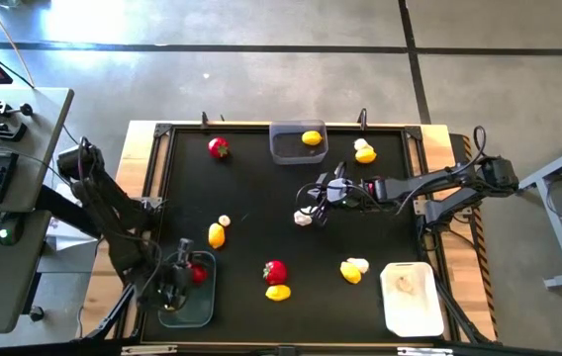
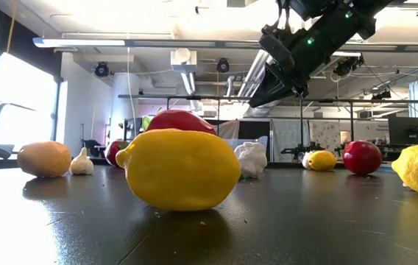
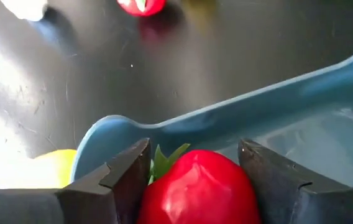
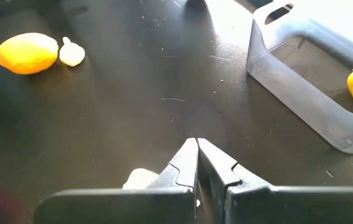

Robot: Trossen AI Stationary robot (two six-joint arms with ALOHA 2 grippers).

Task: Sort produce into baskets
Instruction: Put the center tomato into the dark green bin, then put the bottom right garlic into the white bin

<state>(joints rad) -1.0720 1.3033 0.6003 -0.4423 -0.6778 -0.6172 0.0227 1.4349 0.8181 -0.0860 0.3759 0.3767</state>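
My left gripper (image 1: 184,277) is at the near left, over a translucent blue-green bin (image 1: 188,305), shut on a red fruit with a green top (image 3: 195,186). My right gripper (image 4: 196,152) is shut and empty. It hangs above mid-table (image 2: 277,70), just over a whitish garlic bulb (image 1: 303,219) that lies on the mat and shows beside the fingers in the right wrist view (image 4: 140,178). A grey bin (image 1: 283,148) at the far middle holds a lemon (image 1: 312,137). A white bin (image 1: 412,314) at the near right holds a garlic bulb (image 1: 405,285). My left gripper pinches the red fruit by its two opposite sides (image 3: 158,186), one finger on each. The fingers come from above, inside the bin's rim (image 3: 226,112). The fruit's green top (image 3: 167,155) points away from the wrist. I cannot tell whether the fruit rests on the bin's floor.
Loose on the black mat lie a red fruit (image 1: 219,147) at the far left, a lemon and garlic (image 1: 364,151) at the far right, a lemon (image 1: 217,235) with garlic (image 1: 224,221), a red fruit (image 1: 275,270) above a lemon (image 1: 278,292), and a lemon with garlic (image 1: 352,269).
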